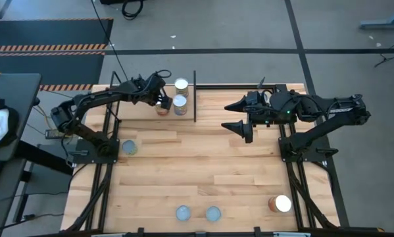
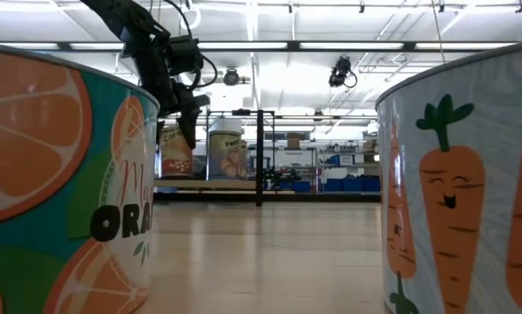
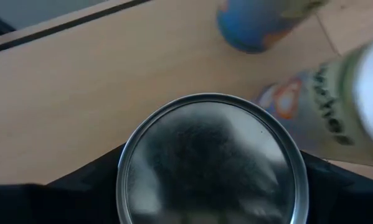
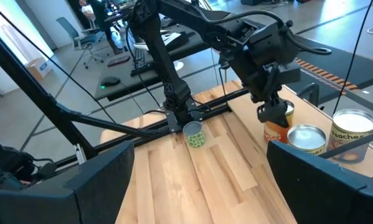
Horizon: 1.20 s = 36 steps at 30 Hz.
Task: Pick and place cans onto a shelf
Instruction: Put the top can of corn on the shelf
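My left gripper (image 1: 161,100) is at the far left, over the shelf (image 1: 213,99), and is shut on an orange-sided can (image 4: 276,132) with a silver top (image 3: 211,162). Two more cans stand right beside it on the shelf board: a silver-topped one (image 1: 180,104) and a white-topped one (image 1: 181,84). My right gripper (image 1: 239,117) hangs open and empty over the table's far right part, and no can is near it. My left gripper pinches the orange can's side wall just under its top rim (image 3: 127,163) between its two fingers, which come from above and point down. The can is upright. In the low view its base (image 2: 175,174) is level with the shelf board; whether it rests there I cannot tell.
A green-sided can (image 1: 129,147) stands by the left arm's base. Two blue-grey-topped cans (image 1: 183,212) (image 1: 213,212) stand at the near edge. An orange can (image 1: 280,203) stands near right. A black upright post (image 1: 195,95) rises right of the shelf cans. The table's middle is bare wood.
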Available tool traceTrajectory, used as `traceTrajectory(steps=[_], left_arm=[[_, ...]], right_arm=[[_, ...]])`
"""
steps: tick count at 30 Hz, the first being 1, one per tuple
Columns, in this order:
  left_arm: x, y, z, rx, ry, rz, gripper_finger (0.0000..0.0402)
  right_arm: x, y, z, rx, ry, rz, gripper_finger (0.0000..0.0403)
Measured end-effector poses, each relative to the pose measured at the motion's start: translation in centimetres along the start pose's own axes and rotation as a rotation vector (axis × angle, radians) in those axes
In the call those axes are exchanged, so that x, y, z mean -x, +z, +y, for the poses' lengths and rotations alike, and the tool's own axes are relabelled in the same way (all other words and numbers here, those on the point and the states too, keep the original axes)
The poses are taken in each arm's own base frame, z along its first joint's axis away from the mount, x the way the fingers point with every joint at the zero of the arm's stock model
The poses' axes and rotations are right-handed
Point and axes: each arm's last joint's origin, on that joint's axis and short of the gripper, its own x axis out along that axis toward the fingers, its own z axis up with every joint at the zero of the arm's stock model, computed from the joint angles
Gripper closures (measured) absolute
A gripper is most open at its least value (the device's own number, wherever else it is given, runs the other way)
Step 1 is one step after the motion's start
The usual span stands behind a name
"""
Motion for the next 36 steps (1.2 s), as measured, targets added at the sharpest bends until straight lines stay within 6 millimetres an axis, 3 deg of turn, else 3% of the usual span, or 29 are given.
traceTrajectory(steps=[10,15,20,29,36], left_arm=[[-0.08,0.00,-0.15,0.007,0.009,-0.011,0.0083],[-0.07,0.04,-0.28,0.116,0.000,-0.019,0.0083],[-0.06,-0.03,-0.31,0.031,0.002,-0.014,0.0083],[-0.01,-0.13,-0.73,0.041,-0.035,-0.008,0.0083],[-0.01,-0.22,-0.67,-0.078,-0.027,-0.001,0.0083]], right_arm=[[0.00,0.00,0.00,0.000,0.000,0.000,0.0027],[0.00,0.00,0.00,0.000,0.000,0.000,0.0027],[0.00,0.00,0.00,0.000,0.000,0.000,0.0027],[0.00,0.00,0.00,0.000,0.000,0.000,0.0027],[0.00,0.00,0.00,0.000,0.000,0.000,0.0027]])
